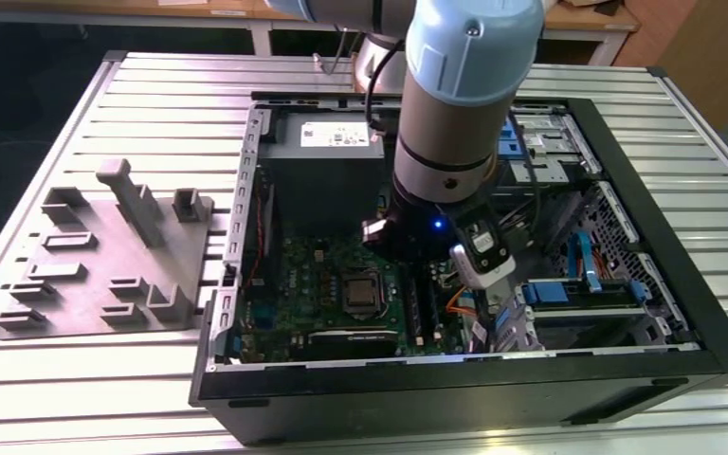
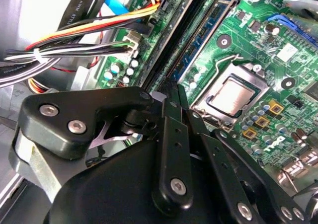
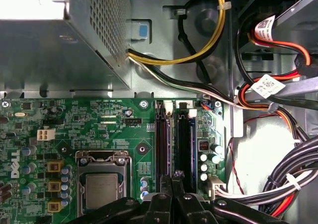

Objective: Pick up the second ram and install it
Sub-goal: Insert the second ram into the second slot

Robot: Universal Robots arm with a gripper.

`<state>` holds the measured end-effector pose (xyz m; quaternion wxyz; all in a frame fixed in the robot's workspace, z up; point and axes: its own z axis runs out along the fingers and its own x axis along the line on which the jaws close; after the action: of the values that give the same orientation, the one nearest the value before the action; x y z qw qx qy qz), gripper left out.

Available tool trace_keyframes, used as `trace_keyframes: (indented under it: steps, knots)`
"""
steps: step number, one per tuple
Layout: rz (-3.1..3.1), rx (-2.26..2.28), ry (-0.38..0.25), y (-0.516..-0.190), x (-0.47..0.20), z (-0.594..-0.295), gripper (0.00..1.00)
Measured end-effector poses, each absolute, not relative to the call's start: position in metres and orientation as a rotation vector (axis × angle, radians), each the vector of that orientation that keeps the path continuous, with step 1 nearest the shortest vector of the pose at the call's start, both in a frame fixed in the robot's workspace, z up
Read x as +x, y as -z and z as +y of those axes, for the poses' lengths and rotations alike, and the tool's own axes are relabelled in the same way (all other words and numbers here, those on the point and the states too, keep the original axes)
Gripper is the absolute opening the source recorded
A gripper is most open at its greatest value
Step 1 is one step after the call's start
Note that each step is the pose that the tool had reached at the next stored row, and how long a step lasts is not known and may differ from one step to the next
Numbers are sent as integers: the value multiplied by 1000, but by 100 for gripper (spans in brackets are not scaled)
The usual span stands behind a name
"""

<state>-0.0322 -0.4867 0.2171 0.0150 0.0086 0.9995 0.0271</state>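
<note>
My gripper [image 2: 169,87] is low inside the open computer case [image 1: 667,284], over the green motherboard [image 3: 99,129]. Its black fingertips [image 3: 164,196] press together with no visible gap, just above the near ends of two long parallel memory slots, one black [image 3: 161,144] and one blue-edged [image 3: 184,144]. In the second wrist view the black slot [image 2: 184,40] and a blue strip [image 2: 208,35] run away from the tips. The second ram is hidden or too edge-on to tell apart from the slots. No stick juts past the fingertips.
The processor socket [image 3: 102,184] lies beside the slots. A grey power supply [image 3: 49,45] and cable bundles [image 3: 278,100] crowd the case's far and right sides. A grey parts fixture [image 1: 99,256] stands on the slatted table at the exterior view's left. Drive bays [image 1: 579,294] sit right.
</note>
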Motion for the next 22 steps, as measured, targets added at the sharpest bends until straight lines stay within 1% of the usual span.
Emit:
trace_keyframes:
  steps: [15, 16, 17, 18, 22]
  knots:
    - [3110, 27, -85, -214, -33, -487, 12]
    - [3110, 27, -85, -214, -33, -487, 18]
    - [3110, 27, -85, -214, -33, -487, 18]
    - [3110, 27, -85, -214, -33, -487, 25]
    - [3110, 27, -85, -219, -33, -487, 25]
